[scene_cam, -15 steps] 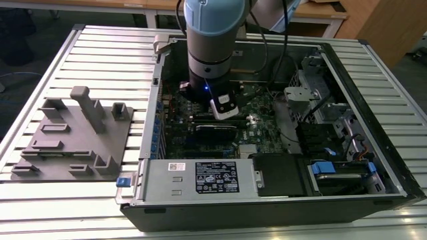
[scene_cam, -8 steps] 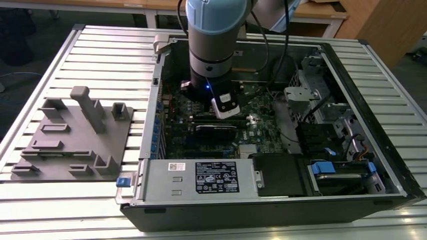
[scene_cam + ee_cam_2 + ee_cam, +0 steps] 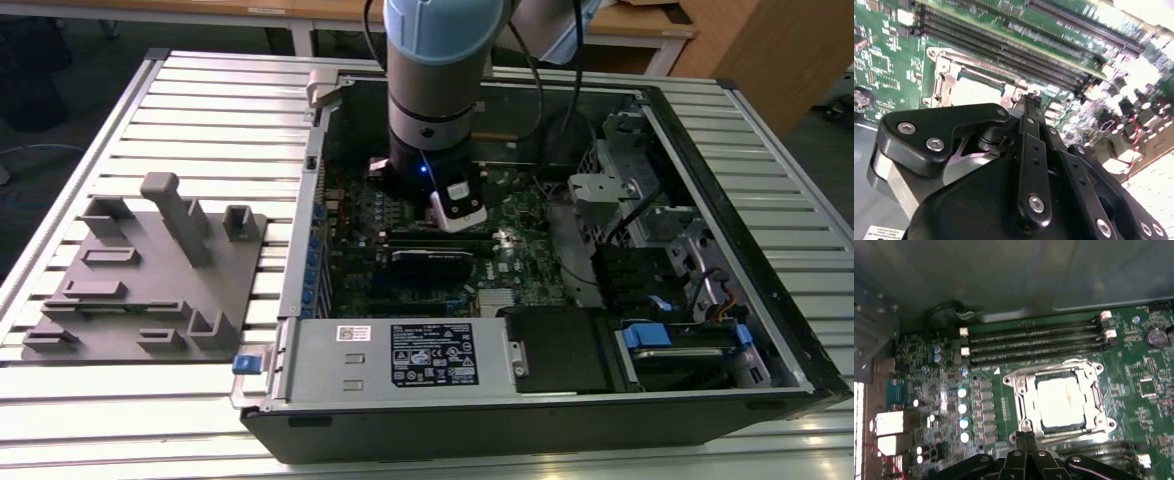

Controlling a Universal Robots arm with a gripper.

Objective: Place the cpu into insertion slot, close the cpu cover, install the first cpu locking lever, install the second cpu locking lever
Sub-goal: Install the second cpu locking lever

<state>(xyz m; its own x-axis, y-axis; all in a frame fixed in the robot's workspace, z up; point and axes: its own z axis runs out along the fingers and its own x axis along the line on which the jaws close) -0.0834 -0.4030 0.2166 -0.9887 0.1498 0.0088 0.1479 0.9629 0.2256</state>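
**Chip seated under its frame, gripper tips pressed together at the socket's edge**

The cpu (image 3: 1061,401) shows in the first wrist view as a flat square with a pale, dull metal top that glares almost white under the light. It lies inside the insertion slot (image 3: 1024,407), a square socket set in green circuit board. The cpu cover (image 3: 1088,390), a thin silvery frame plate with a square window, lies flat around the chip, its edges bright and stamped (small bolt heads mark its corners). In the second wrist view the same pale chip (image 3: 976,90) shows past the gripper's black linkage, with the shiny frame (image 3: 944,80) around it.

The gripper (image 3: 1026,436) has slim black fingers that meet tip to tip, holding nothing, right at the edge of the socket frame; in the second wrist view its tips (image 3: 1029,102) sit together at the frame's corner. Its links are matte black with silver screw heads.

Long dark memory slots (image 3: 1034,342) run beside the socket, and rows of small shiny cylindrical capacitors (image 3: 962,407) stand near it.

In the exterior view the grey arm (image 3: 434,90) reaches down into the open black computer case (image 3: 747,250), over the board's middle. A grey moulded fixture block (image 3: 147,270) rests on the ribbed metal table (image 3: 200,110) at the exterior view's left.
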